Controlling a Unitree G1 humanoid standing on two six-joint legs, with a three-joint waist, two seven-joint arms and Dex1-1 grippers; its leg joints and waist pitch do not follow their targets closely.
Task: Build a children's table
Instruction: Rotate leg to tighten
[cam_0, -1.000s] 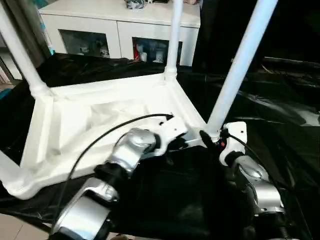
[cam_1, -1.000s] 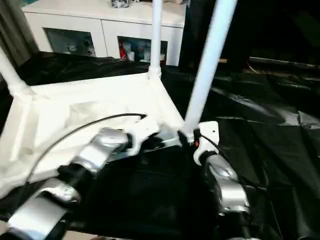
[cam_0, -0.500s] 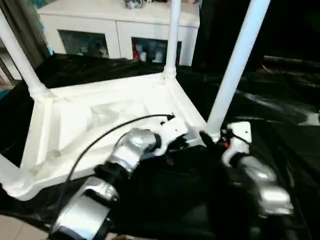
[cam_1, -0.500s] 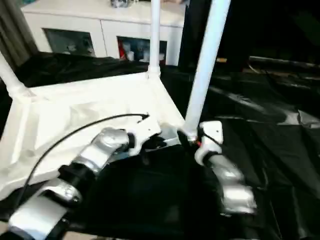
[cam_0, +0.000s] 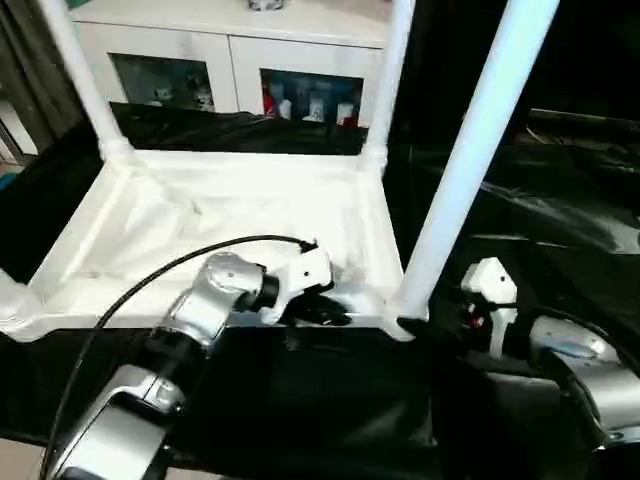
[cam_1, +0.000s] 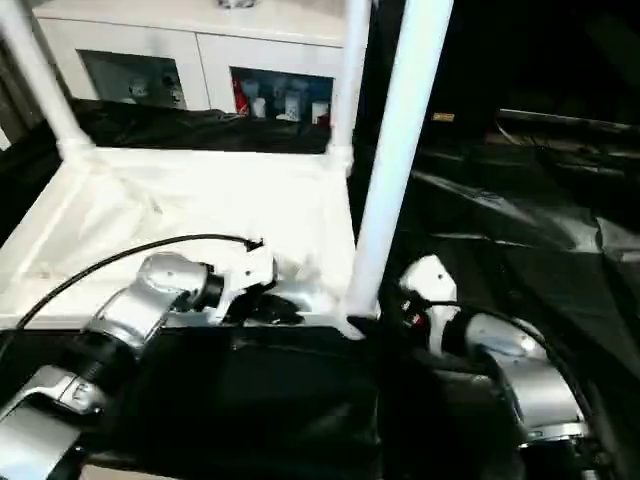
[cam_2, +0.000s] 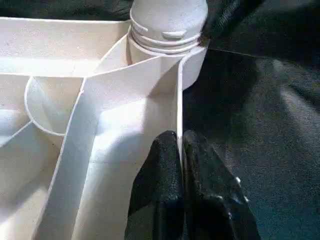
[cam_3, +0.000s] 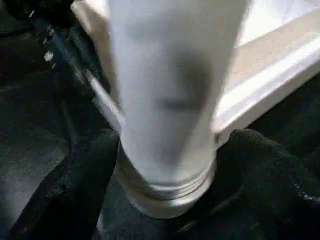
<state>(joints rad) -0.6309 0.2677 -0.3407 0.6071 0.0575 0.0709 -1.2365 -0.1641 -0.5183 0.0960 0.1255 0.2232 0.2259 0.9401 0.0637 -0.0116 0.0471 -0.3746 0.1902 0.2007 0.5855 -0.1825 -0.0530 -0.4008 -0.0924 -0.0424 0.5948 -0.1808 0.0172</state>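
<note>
Black fingers (cam_2: 170, 185) of the left gripper (cam_2: 181, 150) were pressed together on the thin near rim of the children's table (cam_0: 230, 230), one on the inner face of the wall and one on the outer, just short of the corner socket (cam_2: 167, 35) where a leg was seated. In the head views that gripper (cam_0: 322, 310) sat at the near edge of the upturned top, with a black cable (cam_0: 170, 270) arching over the silver left forearm (cam_0: 205, 305).

Right gripper (cam_3: 165, 150) fingers (cam_3: 75, 185) stood well apart, one on each side of the foot of the near right leg (cam_0: 460, 170). In the right wrist view the leg's ribbed collar sat between the two pads, and a dark gap showed on either side, so whether they touched the tube could not be told. From the head views the right wrist (cam_0: 490, 295) lay just beside that same corner, to its right.

All-white and upside down, the table rested on the black-draped counter (cam_0: 560, 220), ribbed underside facing up. Its legs rose out of the corner sockets: the near right one tall and slightly tilted, the far right one (cam_0: 392, 70) and the far left one (cam_0: 85, 80) upright behind it. Its near left corner (cam_0: 15, 305) reached the picture's edge. Behind the counter stood a white cabinet (cam_0: 220, 60) with glass doors and small objects inside.
</note>
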